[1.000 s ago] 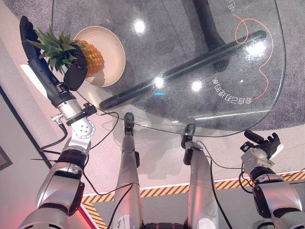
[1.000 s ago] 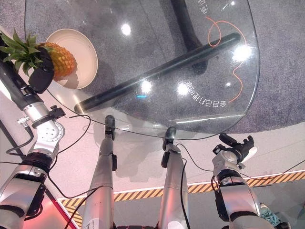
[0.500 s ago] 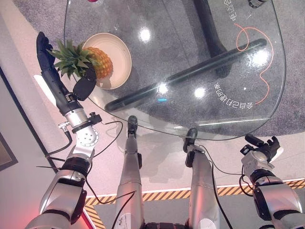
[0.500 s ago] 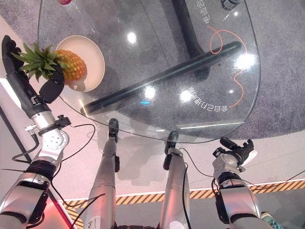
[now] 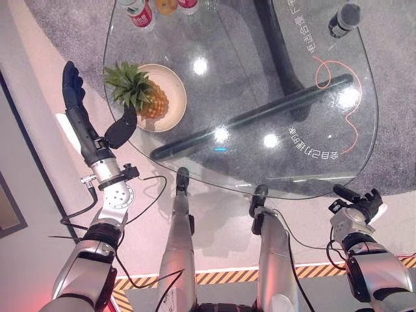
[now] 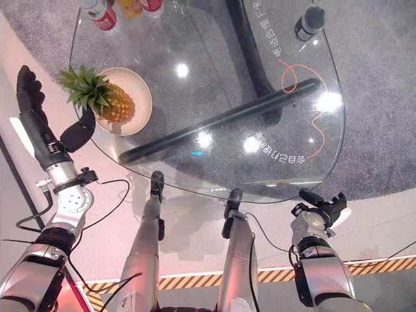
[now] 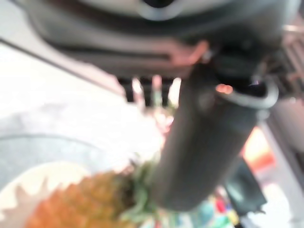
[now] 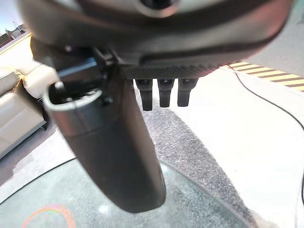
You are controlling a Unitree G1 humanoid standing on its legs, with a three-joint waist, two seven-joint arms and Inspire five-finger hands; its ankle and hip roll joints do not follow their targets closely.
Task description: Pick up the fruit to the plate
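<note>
A pineapple (image 5: pixel 144 96) lies on the cream plate (image 5: pixel 170 114) near the left edge of the round glass table (image 5: pixel 260 117), its green crown pointing toward the table's rim. My left hand (image 5: pixel 83 127) hovers just off that rim, open, with straight fingers and the thumb (image 5: pixel 121 130) spread toward the plate; it does not hold the fruit. In the left wrist view the thumb (image 7: pixel 204 142) stands in front of the pineapple (image 7: pixel 80 199). My right hand (image 5: pixel 361 207) hangs low beside the table's near right edge, open and holding nothing.
Bottles (image 5: pixel 138 12), one of them orange, stand at the table's far left. A dark bottle (image 5: pixel 342 18) stands at the far right, near a thin red line on the glass. Yellow-black tape (image 5: pixel 221 276) marks the floor. A wall runs along the left.
The camera has shifted, so the whole scene sits differently. My left hand has drawn back a little from the pineapple's crown; the fruit rests on the plate. The right hand is unchanged.
</note>
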